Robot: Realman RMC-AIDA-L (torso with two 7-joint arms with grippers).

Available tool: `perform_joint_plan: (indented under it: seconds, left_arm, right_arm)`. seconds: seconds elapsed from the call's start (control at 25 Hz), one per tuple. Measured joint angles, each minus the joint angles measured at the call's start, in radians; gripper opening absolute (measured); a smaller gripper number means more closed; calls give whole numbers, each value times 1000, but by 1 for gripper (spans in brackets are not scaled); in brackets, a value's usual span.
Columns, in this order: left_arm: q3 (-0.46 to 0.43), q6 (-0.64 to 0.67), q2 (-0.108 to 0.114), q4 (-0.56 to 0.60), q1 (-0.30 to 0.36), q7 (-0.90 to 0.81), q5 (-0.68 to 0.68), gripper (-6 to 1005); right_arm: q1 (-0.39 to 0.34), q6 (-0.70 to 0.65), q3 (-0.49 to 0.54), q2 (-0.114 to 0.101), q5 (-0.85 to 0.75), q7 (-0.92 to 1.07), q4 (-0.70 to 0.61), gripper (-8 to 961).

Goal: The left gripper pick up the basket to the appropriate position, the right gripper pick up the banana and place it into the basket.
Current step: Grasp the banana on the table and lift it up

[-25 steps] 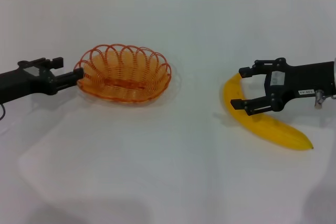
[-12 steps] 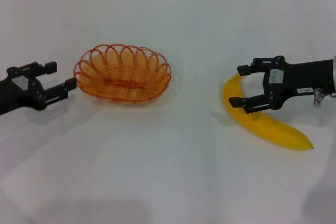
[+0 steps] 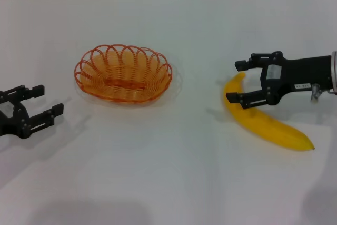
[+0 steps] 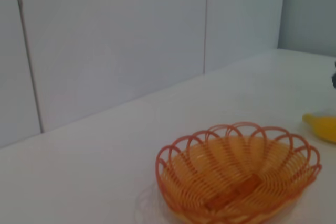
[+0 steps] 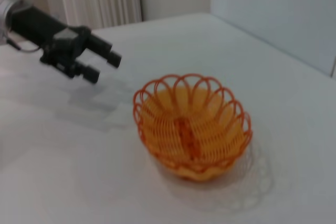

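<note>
Since the earlier frames, the left claw [image 3: 41, 101] has been drawn back from the basket [image 3: 124, 74] toward the left edge of the head view, and the right claw [image 3: 237, 81] has been raised slightly and shifted a little toward the basket. The left claw is seen spread open and empty, well apart from the basket's rim. The basket is set upright on the white bench [image 3: 168, 172], left of centre in the head view, with nothing inside it. In the left wrist view the basket [image 4: 237, 174] is seen with a yellow tip of the banana [image 4: 321, 126] beyond it. The banana [image 3: 266, 122] is laid flat on the bench at the right, well apart from the basket. The right claw is held open above the banana's upper curved end, not touching the fruit. In the right wrist view the basket [image 5: 192, 124] is shown with the left claw [image 5: 102, 65] off to one side of it.
</note>
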Motion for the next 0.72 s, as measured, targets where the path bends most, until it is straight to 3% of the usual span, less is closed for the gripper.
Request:
perform_joint_plan:
  seconds: [0.28, 0.6, 0.72]
  left_arm:
    - [-8, 0, -3, -2, 6, 26, -1, 681]
    - [-7, -8, -3, -6, 3, 27, -1, 681]
    - [-9, -9, -3, -7, 3, 27, -1, 681]
  right_arm:
    - [-23, 8, -35, 7, 23, 108, -82, 866]
    - [-140, 10, -333, 6, 12, 390, -397, 865]
    - [-160, 10, -438, 7, -74, 511, -509, 865]
